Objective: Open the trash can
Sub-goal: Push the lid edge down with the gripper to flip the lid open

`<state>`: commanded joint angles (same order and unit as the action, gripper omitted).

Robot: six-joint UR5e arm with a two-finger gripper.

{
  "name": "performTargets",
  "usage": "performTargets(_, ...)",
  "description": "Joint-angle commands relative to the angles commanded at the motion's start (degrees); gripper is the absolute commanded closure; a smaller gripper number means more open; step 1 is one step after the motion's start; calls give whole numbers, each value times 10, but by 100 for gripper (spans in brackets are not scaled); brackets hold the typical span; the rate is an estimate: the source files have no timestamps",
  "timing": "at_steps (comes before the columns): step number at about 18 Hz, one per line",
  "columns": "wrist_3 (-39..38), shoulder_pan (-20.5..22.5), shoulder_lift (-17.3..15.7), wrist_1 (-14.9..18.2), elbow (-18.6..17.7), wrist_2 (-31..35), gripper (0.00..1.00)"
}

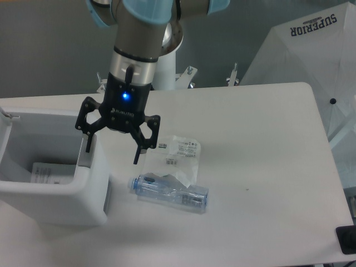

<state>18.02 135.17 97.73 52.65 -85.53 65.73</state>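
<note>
The trash can (83, 189) is a large white boxy bin at the left of the table. Its top stands open and I see into it, with a pale item (51, 172) lying at the bottom. The lid is barely in view, only a white edge at the far left (6, 125). My gripper (111, 157) hangs over the can's right rim, fingers spread apart and pointing down, holding nothing. One fingertip (88, 148) is over the can's inner edge, the other (136, 159) is over the table.
A crushed clear plastic bottle (169, 192) with a blue cap lies on the white table (261, 167) right of the can. A clear plastic bag with a label (181, 153) lies behind it. A white umbrella-like reflector (311, 50) stands at the back right.
</note>
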Motion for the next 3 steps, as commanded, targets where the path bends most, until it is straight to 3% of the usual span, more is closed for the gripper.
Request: performTargets(3, 0, 4, 1, 0, 9, 74, 0)
